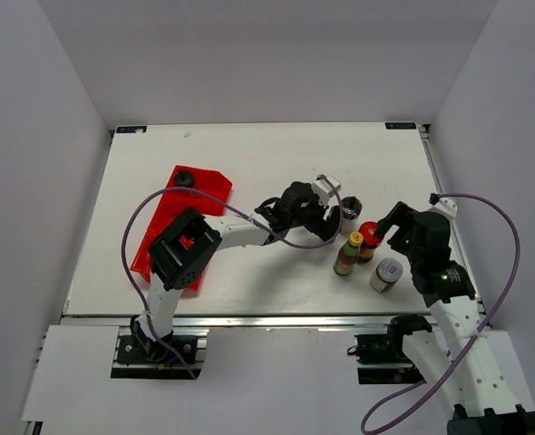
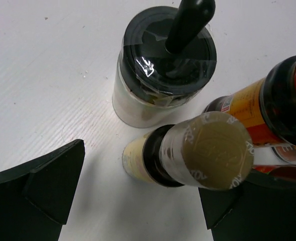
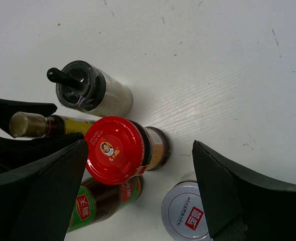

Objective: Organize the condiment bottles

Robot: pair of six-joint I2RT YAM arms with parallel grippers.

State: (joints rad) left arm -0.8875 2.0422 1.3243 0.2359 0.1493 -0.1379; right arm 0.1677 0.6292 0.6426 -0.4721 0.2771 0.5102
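Condiment bottles (image 1: 347, 256) crowd together; red tray (image 1: 209, 178) well apart.

Five condiment bottles (image 3: 115, 149) stand clustered on the one bench (image 1: 249, 154): one black-capped shaker (image 1: 350, 210), one brownish-capped bottle (image 3: 25, 124), one red-capped jar (image 1: 368, 231), one yellow-capped bottle (image 1: 347, 256) and one white-lidded jar (image 1: 387, 274). There is one red tray (image 1: 204, 186), holding a single dark round object (image 1: 183, 178) too small to identify. Two end effectors are in view, the left end effector (image 2: 143, 175) and the right end effector (image 3: 138, 145).
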